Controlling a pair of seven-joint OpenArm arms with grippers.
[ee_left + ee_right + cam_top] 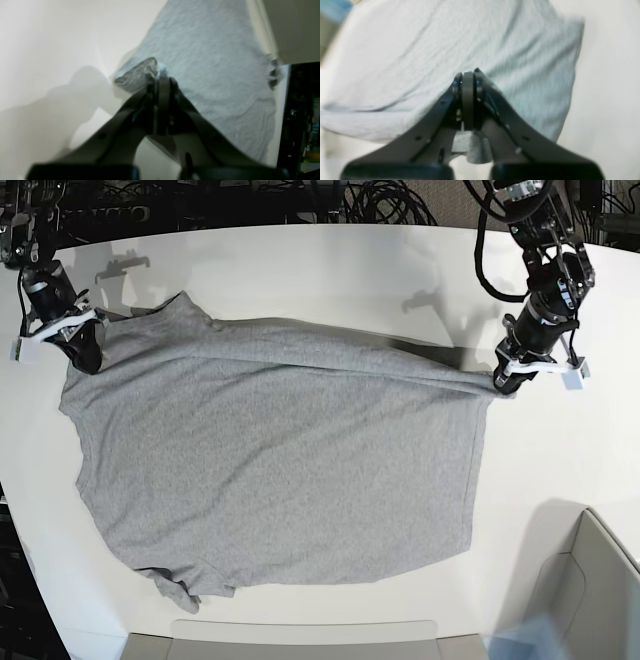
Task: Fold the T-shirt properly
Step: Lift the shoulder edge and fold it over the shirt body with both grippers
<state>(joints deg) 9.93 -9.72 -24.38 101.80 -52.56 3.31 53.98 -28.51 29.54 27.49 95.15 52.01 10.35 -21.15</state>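
Observation:
The heather-grey T-shirt [270, 450] lies spread on the white table [330, 270], plain side up, with its far long edge pulled taut between my two grippers. My left gripper [503, 380] is shut on the shirt's far right corner; in the left wrist view the fingers [160, 85] pinch a bunched fold of cloth [212, 62]. My right gripper [88, 352] is shut on the far left corner near a sleeve; in the right wrist view its jaws [468, 80] are closed on the cloth [420, 50]. No lettering shows.
A beige box [585, 590] stands at the near right corner and a beige tray edge [280, 640] along the near side. Black cables [300, 200] lie beyond the table's far edge. A sleeve [175, 588] is crumpled at the near left.

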